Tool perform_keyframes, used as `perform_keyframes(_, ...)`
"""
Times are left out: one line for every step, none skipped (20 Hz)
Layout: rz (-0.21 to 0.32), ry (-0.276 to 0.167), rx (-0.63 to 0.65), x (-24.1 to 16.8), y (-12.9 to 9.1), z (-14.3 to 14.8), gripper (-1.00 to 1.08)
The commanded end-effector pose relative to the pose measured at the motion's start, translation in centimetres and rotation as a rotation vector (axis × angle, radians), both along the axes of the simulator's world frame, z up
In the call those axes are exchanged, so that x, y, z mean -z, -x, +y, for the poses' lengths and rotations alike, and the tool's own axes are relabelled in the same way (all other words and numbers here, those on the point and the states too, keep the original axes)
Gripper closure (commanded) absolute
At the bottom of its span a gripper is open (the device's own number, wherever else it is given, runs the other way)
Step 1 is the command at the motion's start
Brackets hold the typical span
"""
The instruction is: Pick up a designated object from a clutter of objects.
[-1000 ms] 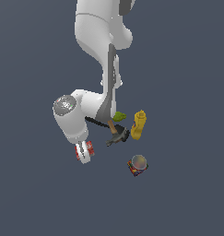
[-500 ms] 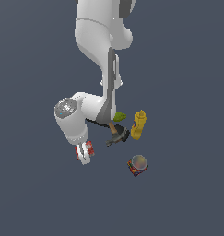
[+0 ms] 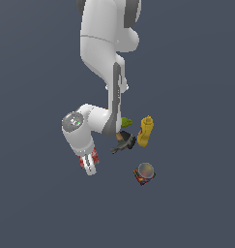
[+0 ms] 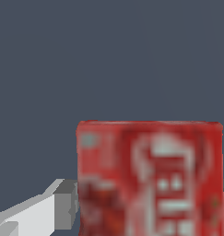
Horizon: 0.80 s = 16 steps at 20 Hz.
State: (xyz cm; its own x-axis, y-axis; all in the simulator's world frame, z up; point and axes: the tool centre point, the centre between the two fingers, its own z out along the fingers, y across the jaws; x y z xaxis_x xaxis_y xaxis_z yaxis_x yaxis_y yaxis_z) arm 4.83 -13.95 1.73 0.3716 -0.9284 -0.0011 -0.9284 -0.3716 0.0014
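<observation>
Furthest toward the exterior view's left is the gripper (image 3: 89, 162), at the end of the white arm (image 3: 107, 63), with the red box (image 3: 83, 162) set between its white fingers (image 3: 92, 165). In the wrist view the red box (image 4: 150, 177) fills the gap, one finger (image 4: 39, 213) pressed against its side, so the claw is closed to the width of the box and has hold of it. Whether the box rests on the floor cannot be told.

To the right, well apart from the gripper, lies the rest of the clutter: a dark hammer (image 3: 123, 143), a green lump (image 3: 125, 121) just behind it, and a yellow bottle (image 3: 145, 131) beside them. Nearer and further right stands the silver-topped can (image 3: 145, 173), alone.
</observation>
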Motion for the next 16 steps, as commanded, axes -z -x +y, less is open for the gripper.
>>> perform_keyframes(-0.001,0.000,0.000,0.22,-0.09,-0.01,-0.92)
perform_keyframes(-0.001,0.000,0.000,0.22,-0.09,-0.01,1.08)
perform_keyframes(-0.001,0.000,0.000,0.22,-0.09,-0.01,1.08)
perform_keyframes(-0.001,0.000,0.000,0.22,-0.09,-0.01,1.08)
perform_keyframes(-0.001,0.000,0.000,0.22,-0.09,-0.01,1.08)
perform_keyframes(-0.001,0.000,0.000,0.22,-0.09,-0.01,1.08)
perform_keyframes(-0.001,0.000,0.000,0.22,-0.09,-0.01,1.08)
perform_keyframes(-0.001,0.000,0.000,0.22,-0.09,-0.01,1.08)
perform_keyframes(-0.001,0.000,0.000,0.22,-0.09,-0.01,1.08)
perform_keyframes(-0.001,0.000,0.000,0.22,-0.09,-0.01,1.08)
perform_keyframes(-0.001,0.000,0.000,0.22,-0.09,-0.01,1.08)
perform_keyframes(-0.002,0.000,0.000,0.13,-0.11,0.01,1.08)
perform_keyframes(-0.002,0.000,0.000,0.11,-0.11,0.02,1.08)
perform_keyframes(-0.002,0.000,0.000,0.05,-0.09,0.05,1.08)
perform_keyframes(-0.002,0.000,0.000,-0.06,-0.05,0.10,1.08)
perform_keyframes(-0.002,0.000,0.000,-0.20,-0.01,0.17,1.08)
